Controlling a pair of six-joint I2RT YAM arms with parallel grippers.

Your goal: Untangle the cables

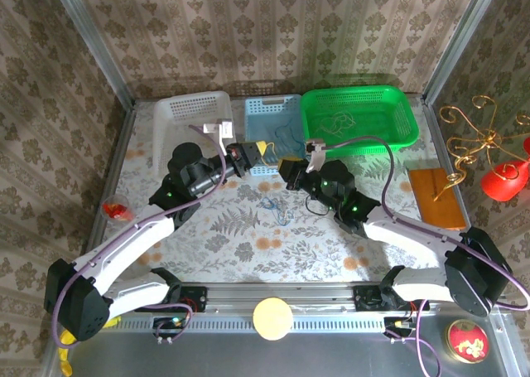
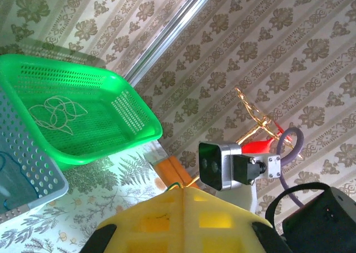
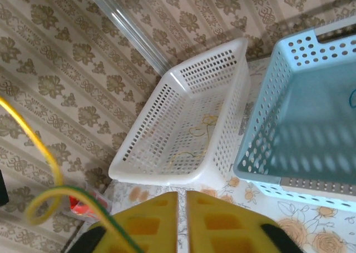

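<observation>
While the tangle of thin dark cables (image 1: 274, 208) is left just before the pale-blue perforated plastic basket (image 1: 273, 108), the left gripper (image 2: 181, 189) is closed tight and the right gripper (image 3: 182, 194) is still closing. A yellow-green cable (image 3: 61, 189) is seemingly pinched. Separation is judged under way, and a gentle outward pull is called for.

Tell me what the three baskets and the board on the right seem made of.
Green basket, white basket and blue basket: moulded plastic, slightly glossy, with regular perforated walls. Board: likely wood or wood-look laminate, judging by its flat orange-brown face; grain too small to tell.
</observation>
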